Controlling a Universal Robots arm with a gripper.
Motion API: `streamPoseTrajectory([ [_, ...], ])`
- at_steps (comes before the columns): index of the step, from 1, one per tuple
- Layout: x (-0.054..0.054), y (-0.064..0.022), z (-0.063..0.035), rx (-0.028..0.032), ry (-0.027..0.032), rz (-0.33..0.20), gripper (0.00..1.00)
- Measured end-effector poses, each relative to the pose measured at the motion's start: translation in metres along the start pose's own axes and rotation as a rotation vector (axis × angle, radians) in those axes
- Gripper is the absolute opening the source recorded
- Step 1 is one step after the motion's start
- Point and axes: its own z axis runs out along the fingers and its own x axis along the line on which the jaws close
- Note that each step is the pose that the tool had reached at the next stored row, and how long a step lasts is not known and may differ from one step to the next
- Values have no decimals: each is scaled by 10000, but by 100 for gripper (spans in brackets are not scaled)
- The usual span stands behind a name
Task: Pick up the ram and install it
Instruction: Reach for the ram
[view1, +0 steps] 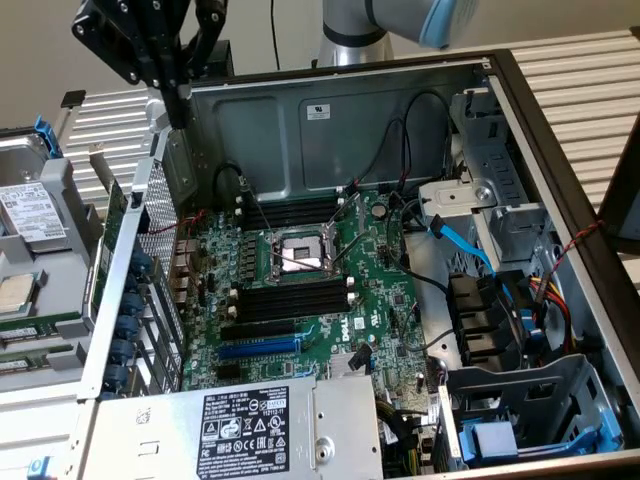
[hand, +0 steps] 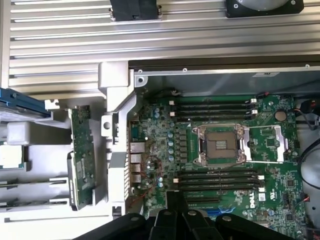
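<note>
above the open case's (view1: 300, 80) corner edge, the closed gripper (view1: 178, 100) hovers.

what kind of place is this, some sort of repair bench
Probably a robotics lab bench set up for computer assembly: an open desktop case with its motherboard exposed, a loose hard drive and processor in fixtures beside it, all on a ribbed aluminium table.

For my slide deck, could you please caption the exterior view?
Shut gripper poised above open computer case; ram rests outside beside its wall.
</note>
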Motion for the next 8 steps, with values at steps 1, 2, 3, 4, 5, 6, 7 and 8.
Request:
streamPoseTrajectory([
  [1, 46, -5, -1, -1, 0, -1, 11],
  [2, 90, -11, -2, -4, 1, -2, 11],
  [3, 135, -18, -3, -9, 3, 0, 11],
  [4, 180, -24, -4, -14, 5, 0, 11],
  [5, 226, -29, -5, -17, 7, 1, 11],
  [6, 271, -33, -6, -19, 7, 0, 11],
  [7, 315, -37, -6, -19, 7, 0, 11],
  [8, 359, -40, -6, -20, 8, 0, 11],
])
